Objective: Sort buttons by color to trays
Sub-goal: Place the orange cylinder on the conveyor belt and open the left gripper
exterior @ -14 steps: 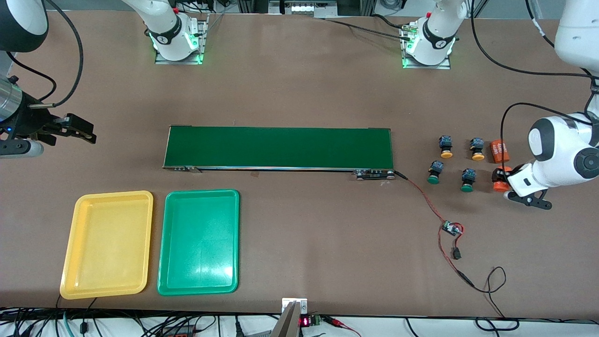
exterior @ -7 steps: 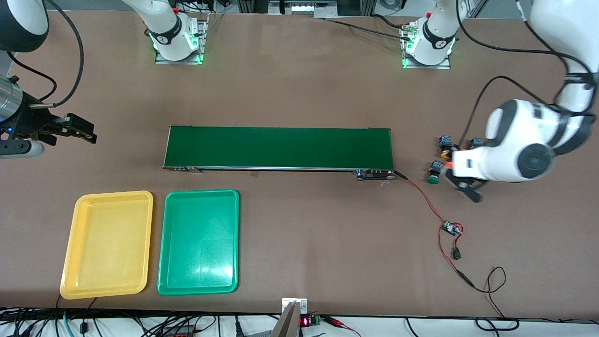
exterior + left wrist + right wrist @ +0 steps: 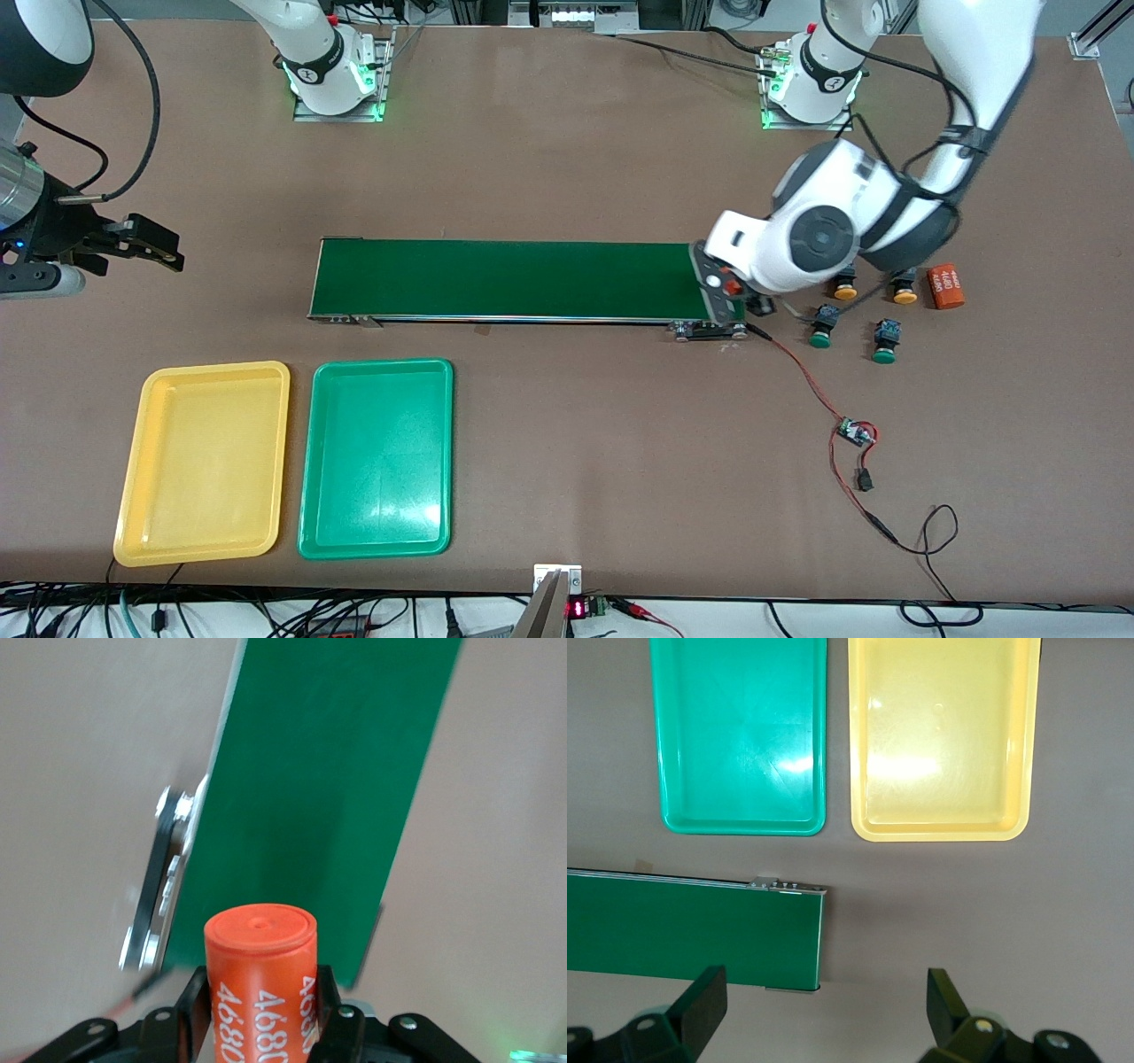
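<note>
Four buttons stand on the table off the belt's end, toward the left arm's end. Two have green caps [image 3: 820, 337] [image 3: 883, 354]; two have yellow-orange caps [image 3: 845, 291] [image 3: 904, 297], their bodies partly hidden under the left arm. My left gripper [image 3: 731, 292] [image 3: 261, 992] hangs over the end of the dark-green conveyor belt [image 3: 523, 279] [image 3: 328, 771], shut on an orange cylinder [image 3: 261, 983] printed "4680". The yellow tray [image 3: 204, 461] [image 3: 943, 735] and green tray [image 3: 376, 456] [image 3: 744, 735] lie side by side, with nothing in them. My right gripper [image 3: 146, 244] [image 3: 828, 1001] waits open near the right arm's end.
A second orange "4680" cylinder [image 3: 945, 287] lies beside the yellow-capped buttons. From the belt's motor end a red-and-black cable runs to a small circuit board [image 3: 855, 432] and on toward the table's front edge.
My left arm has swung from beside the buttons at the table's end to over the belt's end, carrying the orange cylinder. The right arm has not moved.
</note>
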Tool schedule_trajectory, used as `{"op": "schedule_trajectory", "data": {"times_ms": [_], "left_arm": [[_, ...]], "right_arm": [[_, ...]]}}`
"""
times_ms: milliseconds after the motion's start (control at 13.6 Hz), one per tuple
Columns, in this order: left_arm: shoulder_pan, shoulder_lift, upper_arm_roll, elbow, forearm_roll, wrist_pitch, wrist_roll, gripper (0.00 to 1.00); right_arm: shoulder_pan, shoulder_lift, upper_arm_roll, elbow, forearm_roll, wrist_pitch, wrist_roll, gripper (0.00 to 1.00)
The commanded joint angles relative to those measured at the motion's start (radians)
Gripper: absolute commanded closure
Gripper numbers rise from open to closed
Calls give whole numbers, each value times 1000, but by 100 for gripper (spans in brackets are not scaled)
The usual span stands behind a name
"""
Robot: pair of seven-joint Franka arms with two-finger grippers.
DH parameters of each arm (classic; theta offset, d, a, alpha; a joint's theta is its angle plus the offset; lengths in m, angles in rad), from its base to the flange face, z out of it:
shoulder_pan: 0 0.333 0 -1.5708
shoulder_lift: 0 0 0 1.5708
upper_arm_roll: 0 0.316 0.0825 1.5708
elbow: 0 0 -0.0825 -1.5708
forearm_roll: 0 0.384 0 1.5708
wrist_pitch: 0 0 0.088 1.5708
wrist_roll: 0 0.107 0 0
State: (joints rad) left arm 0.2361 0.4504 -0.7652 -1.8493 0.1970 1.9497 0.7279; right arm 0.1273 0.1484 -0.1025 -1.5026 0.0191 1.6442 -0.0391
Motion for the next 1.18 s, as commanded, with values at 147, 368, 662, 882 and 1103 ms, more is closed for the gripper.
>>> {"op": "schedule_trajectory", "data": {"times_ms": [147, 368, 662, 882, 1103], "left_arm": [[-64, 45, 0, -45, 105, 133, 70, 83], [-90, 57, 0, -60, 133, 152, 68, 77], [-74, 61, 0, -51, 145, 129, 67, 0], [-49, 37, 1, 77, 144, -120, 53, 0], [46, 19, 29, 130, 145, -207, -22, 0]], "right_arm": [[-6, 0, -2, 10, -15, -26, -50, 0], [-11, 0, -5, 9, -15, -61, -54, 0], [-8, 0, -5, 6, -15, -70, -57, 0], [-15, 5, -5, 2, -15, -72, -57, 0], [-18, 14, -5, 4, -15, -72, -54, 0]]}}
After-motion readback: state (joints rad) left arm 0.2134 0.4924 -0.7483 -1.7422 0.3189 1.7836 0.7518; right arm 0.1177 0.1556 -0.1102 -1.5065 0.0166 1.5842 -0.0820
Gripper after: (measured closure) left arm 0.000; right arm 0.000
